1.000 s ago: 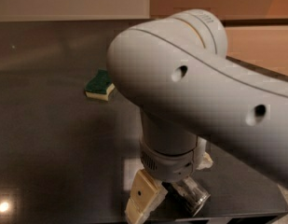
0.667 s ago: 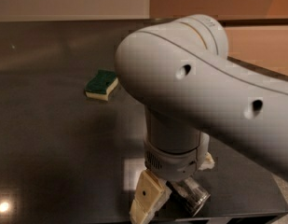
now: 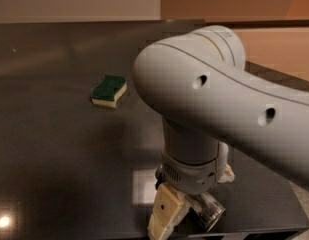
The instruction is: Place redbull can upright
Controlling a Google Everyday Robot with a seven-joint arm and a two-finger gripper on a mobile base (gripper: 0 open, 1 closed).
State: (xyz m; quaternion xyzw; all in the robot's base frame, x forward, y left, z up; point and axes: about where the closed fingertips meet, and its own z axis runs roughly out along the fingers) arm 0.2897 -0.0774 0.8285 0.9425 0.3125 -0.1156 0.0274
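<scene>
My gripper [image 3: 194, 204] hangs below the big white arm near the table's front edge. Its cream fingers [image 3: 166, 216] stand on either side of the redbull can [image 3: 210, 213]. Only the can's shiny silver end and a bit of its body show, lying tilted low over the dark table. The rest of the can is hidden behind the wrist. The gripper is open around the can.
A green and yellow sponge [image 3: 109, 90] lies on the dark table [image 3: 54, 149], to the back left of the gripper. The white arm [image 3: 219, 99] covers the right half of the view. The table's front edge [image 3: 274, 231] runs just below the gripper.
The arm has shifted a little to the right, uncovering the whole sponge. The gripper is still open around the can, in about the same place.
</scene>
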